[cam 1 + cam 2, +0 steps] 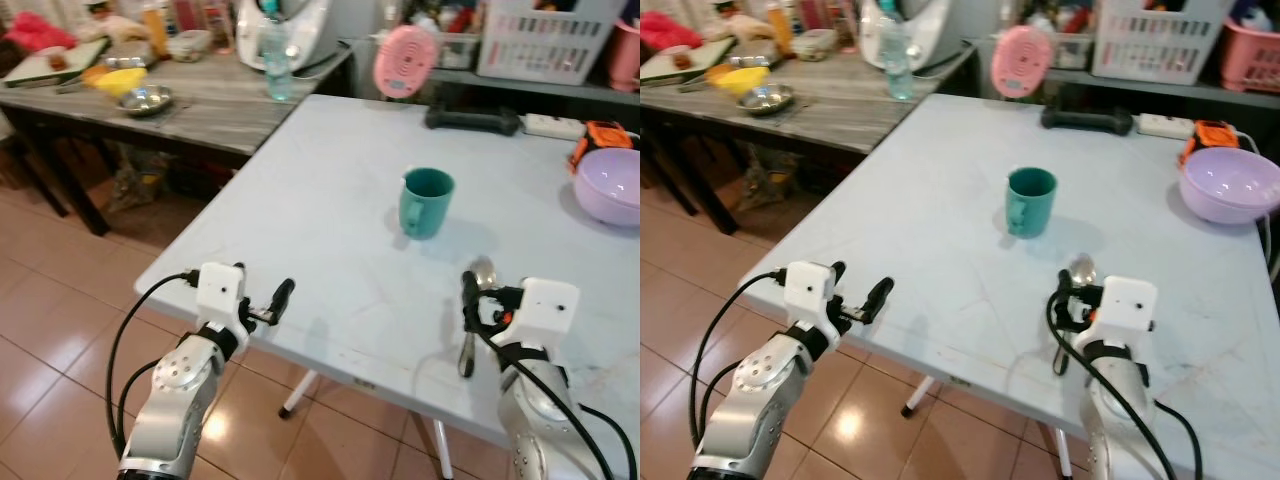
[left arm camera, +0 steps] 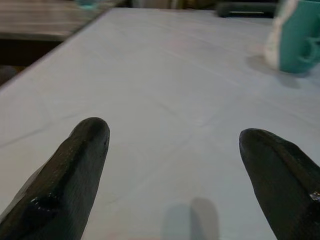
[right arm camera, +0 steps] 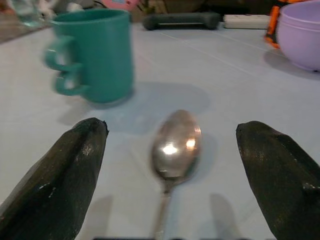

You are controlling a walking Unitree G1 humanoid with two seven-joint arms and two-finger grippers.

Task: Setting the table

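**Spoon between open right jaws**

The right gripper (image 3: 170, 145) hovers low over the pale grey table (image 1: 320, 220), jaws spread wide, the shiny metal spoon (image 3: 175, 147) lying flat between them. Just beyond stands the teal ceramic mug (image 3: 95, 55). The left gripper (image 2: 175, 165) sits near the table's edge, jaws open, empty.

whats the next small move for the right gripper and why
Probably lower the right gripper and close it on the spoon. Its fingers are open and straddle the spoon without touching it, and the spoon lies flat on the white table near the green mug, so it looks ready to be gripped.
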